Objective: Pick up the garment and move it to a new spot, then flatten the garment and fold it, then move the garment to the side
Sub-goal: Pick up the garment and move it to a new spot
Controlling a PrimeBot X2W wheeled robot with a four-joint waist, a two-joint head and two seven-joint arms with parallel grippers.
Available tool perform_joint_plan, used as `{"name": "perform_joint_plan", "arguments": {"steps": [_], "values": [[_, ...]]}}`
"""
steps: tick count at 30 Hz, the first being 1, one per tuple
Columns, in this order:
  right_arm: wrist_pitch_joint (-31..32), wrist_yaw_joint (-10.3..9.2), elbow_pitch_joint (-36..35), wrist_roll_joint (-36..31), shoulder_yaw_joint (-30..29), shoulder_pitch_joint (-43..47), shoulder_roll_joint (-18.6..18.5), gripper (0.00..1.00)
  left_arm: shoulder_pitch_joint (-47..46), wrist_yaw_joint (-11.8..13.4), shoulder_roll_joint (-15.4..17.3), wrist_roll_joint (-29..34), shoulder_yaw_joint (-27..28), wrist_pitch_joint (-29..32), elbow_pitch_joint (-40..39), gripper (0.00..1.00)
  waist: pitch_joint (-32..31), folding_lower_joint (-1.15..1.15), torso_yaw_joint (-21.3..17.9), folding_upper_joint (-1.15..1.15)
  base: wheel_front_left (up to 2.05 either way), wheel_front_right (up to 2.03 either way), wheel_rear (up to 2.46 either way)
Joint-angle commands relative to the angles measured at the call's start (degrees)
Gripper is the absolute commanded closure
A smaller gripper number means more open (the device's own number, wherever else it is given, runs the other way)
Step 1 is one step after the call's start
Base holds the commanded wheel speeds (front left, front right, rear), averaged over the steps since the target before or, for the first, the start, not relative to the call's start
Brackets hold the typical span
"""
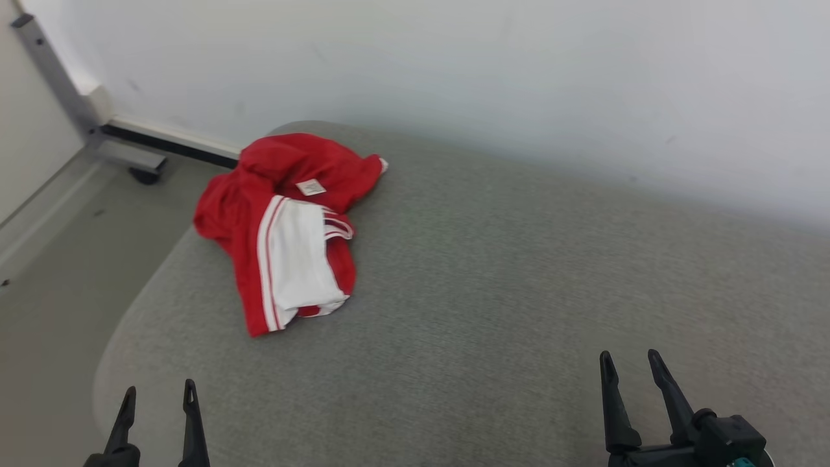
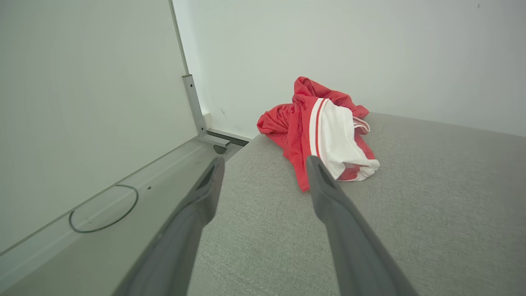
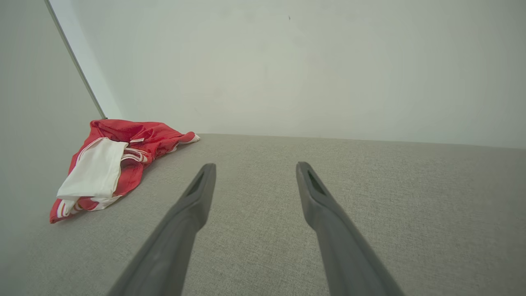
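Evidently unstarted: crumpled red-and-white mesh garment (image 1: 285,233) lay at ten o'clock on the grey fabric surface (image 1: 519,272); left gripper (image 1: 159,389) and right gripper (image 1: 629,355) gaped empty; every step was as yet undone.

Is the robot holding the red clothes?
No, the clothes lie crumpled on the cushion, away from the open left gripper and right gripper.

Your garment (image 1: 285,227) lies on the padded surface (image 1: 519,272) at 10 o'clock, near its left edge and far corner. Wall (image 1: 454,65) behind at 12. Floor (image 1: 58,259) at 9, frame foot (image 1: 123,152) beyond the garment at 11. Left end effector (image 1: 159,387) at 7, right end effector (image 1: 629,355) at 5, both well apart from the garment.
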Motion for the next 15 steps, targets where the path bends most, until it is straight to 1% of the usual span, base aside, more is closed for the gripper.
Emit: {"name": "perform_joint_plan", "arguments": {"steps": [1, 5, 15], "values": [[0.0, -0.14, 0.1, 0.4, 0.0, 0.2, 0.1, 0.0, 0.6, 0.2, 0.3, -0.2, 0.1, 0.1, -0.2, 0.0, -0.7, 0.0, 4.6, 0.0, 0.0, 0.0, 0.0], [0.0, -0.13, 0.4, 0.5, 0.7, 0.2, 0.1, 0.0, 1.1, 0.5, 0.8, -0.5, 0.5, 0.2, -0.5, 0.0, -0.9, 0.0, 7.3, 0.0, 0.0, 0.0, 0.0], [0.0, -0.14, 2.3, -0.5, 4.1, -3.7, 0.1, 0.0, 4.1, 3.0, 0.2, -1.8, 3.1, -1.2, -3.6, 0.0, 0.8, 0.0, 8.5, 0.0, 0.0, 0.0, 0.0]]}}
